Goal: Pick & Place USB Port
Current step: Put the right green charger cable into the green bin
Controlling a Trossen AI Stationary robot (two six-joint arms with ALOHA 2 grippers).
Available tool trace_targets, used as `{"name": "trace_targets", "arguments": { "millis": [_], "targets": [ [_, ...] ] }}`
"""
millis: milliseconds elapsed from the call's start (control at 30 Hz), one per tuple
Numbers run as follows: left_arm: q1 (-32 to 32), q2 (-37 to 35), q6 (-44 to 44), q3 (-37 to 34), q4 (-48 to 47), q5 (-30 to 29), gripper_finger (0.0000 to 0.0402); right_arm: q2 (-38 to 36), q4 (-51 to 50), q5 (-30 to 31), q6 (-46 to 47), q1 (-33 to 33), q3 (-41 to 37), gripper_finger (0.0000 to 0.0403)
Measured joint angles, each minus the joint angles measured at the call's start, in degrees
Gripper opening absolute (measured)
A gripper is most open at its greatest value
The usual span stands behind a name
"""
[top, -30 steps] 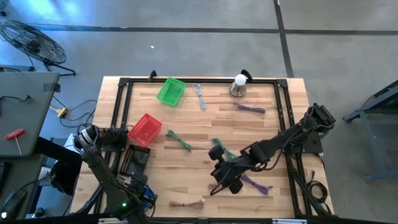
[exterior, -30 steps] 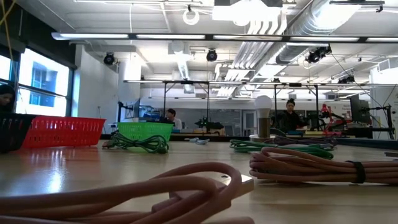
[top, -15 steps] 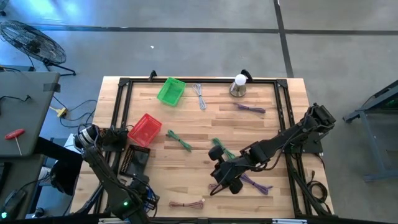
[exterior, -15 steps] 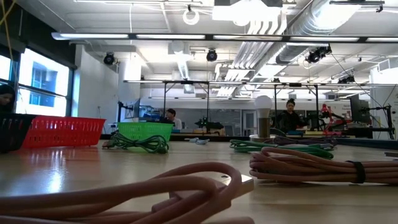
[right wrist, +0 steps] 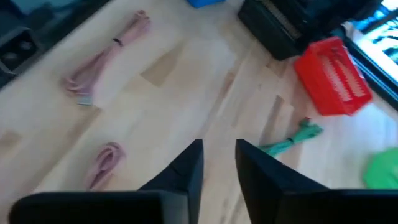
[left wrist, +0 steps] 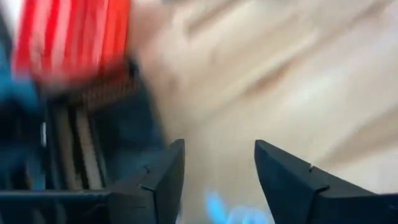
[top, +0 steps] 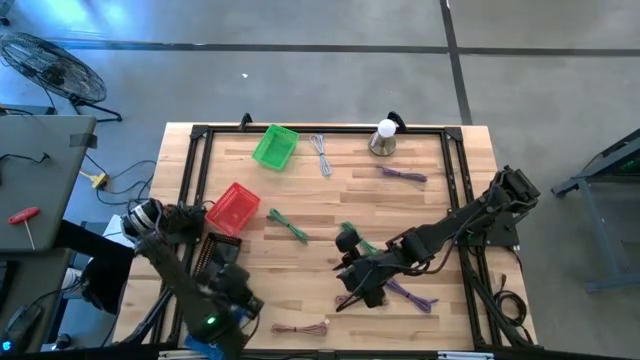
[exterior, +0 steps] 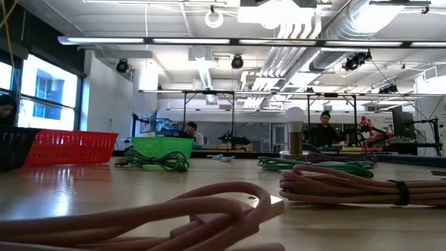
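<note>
Several coiled USB cables lie flat on the wooden table: a pink one (top: pixel 300 326) near the front edge, a second pink one (right wrist: pixel 106 162), a purple one (top: pixel 412 296), and green ones (top: pixel 288 225) (top: pixel 355 235). My right gripper (right wrist: pixel 219 163) hovers above the table beside the second pink cable; it is open by a narrow gap with nothing in it. My left gripper (left wrist: pixel 219 180) is open and empty over bare wood at the front left (top: pixel 238 288), next to the black basket (left wrist: pixel 81 124).
A red basket (top: pixel 233 208) and a black basket (top: pixel 215 258) stand at the left, a green basket (top: pixel 275 147) at the far left. At the far edge are a bulb on a stand (top: pixel 384 138), a grey cable (top: pixel 322 155) and a purple cable (top: pixel 400 175). A black frame (top: pixel 320 130) rims the table.
My left gripper has swung from the front left toward the table's middle and has turned about its wrist. My right gripper has stayed over the same spot and tipped a little. The cables have not moved.
</note>
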Motion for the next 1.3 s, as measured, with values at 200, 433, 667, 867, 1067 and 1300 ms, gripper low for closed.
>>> {"name": "trace_targets", "arguments": {
  "millis": [200, 433, 667, 867, 1067, 1300],
  "targets": [
    [10.6, 0.0, 21.6, 0.0, -0.5, -11.6, 0.0204, 0.0, -8.9, 6.8, 5.1, 0.0, 0.0, 0.0124],
    [26.3, 0.0, 41.5, 0.0, -0.5, -12.9, 0.0205, -0.5, -30.2, 7.2, 23.1, -3.5, 0.0, 0.0128],
    [39.0, 0.0, 54.7, 0.0, -0.5, -5.0, 0.0205, -0.3, -31.9, -6.1, 30.0, -7.5, 0.0, 0.0129],
    [44.2, 0.0, 66.0, -1.0, -0.9, 1.6, 0.0205, 1.9, -30.7, -6.7, 32.9, -9.1, 0.0, 0.0129],
    [46.2, 0.0, 74.1, -3.6, -2.6, 5.4, 0.0205, 6.1, -30.4, -1.0, 39.2, -9.4, 0.0, 0.0129],
    [46.0, 0.0, 77.3, -8.1, -3.5, 8.6, 0.0205, 11.3, -32.2, 0.8, 45.5, -9.4, 0.0, 0.0129]
  ]
}}
